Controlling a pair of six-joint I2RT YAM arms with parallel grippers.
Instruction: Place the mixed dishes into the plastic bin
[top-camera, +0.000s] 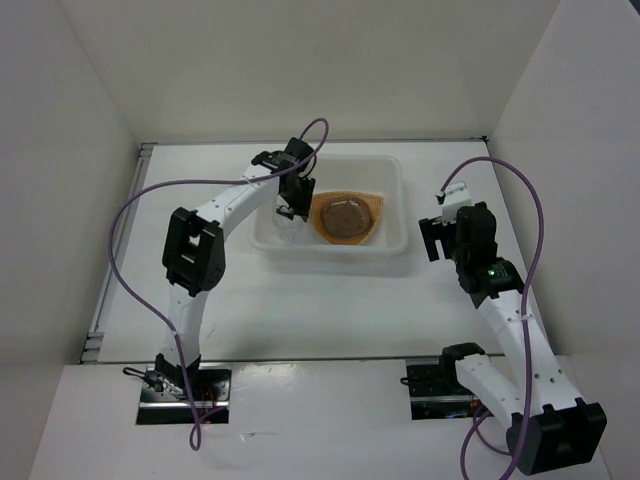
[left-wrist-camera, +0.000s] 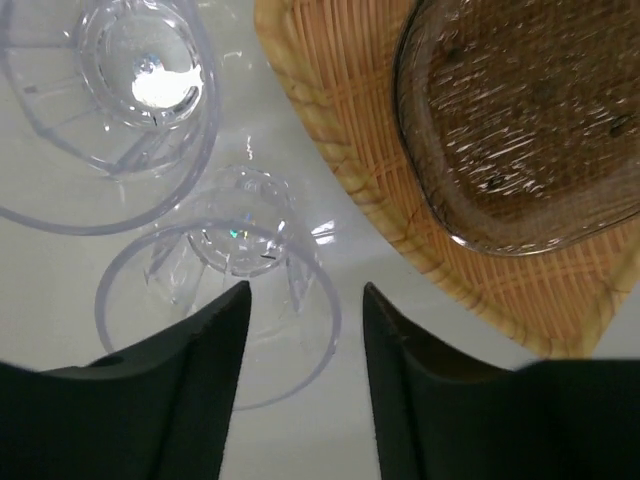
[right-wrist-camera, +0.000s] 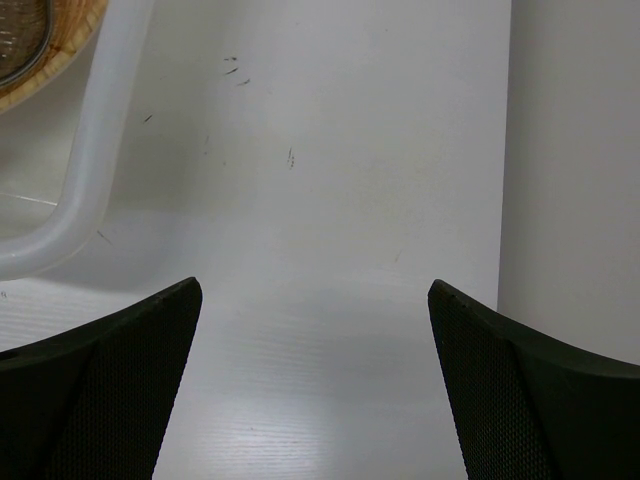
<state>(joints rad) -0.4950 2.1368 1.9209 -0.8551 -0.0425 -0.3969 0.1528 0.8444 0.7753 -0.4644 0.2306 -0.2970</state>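
Plastic bin (top-camera: 403, 215) sits mid-table toward the far side, long side left to right. Everything visible of the dishes is inside it.

- The orange-tan ribbed plate (top-camera: 320, 215) lies flat in the middle-right of the bin, with a clear brown dish resting on it.
- In the left wrist view, two clear cups stand mouth-up on the bin floor just left of the plate. The far cup (left-wrist-camera: 110, 100) is at top left and the near cup (left-wrist-camera: 220, 300) is under the fingers. Their rims overlap in that view; I cannot tell if they touch.

Left gripper (top-camera: 290, 212) is down in the left part of the bin, above the near cup. Its fingers (left-wrist-camera: 190, 380) are spread with nothing pinched. The cup's right rim shows in the gap and the left finger covers its left rim. The plate edge is close on the right and the far cup is close ahead, so room is tight there.

Right gripper (top-camera: 432, 240) hangs over bare table (top-camera: 330, 310) just right of the bin. Its fingers (right-wrist-camera: 100, 390) are wide apart and hold nothing. The bin's rounded corner (right-wrist-camera: 90, 150) is on its left and the white side wall (right-wrist-camera: 570, 150) is near on its right. Open table lies between them.

Purple cables (top-camera: 125, 215) loop off both arms.
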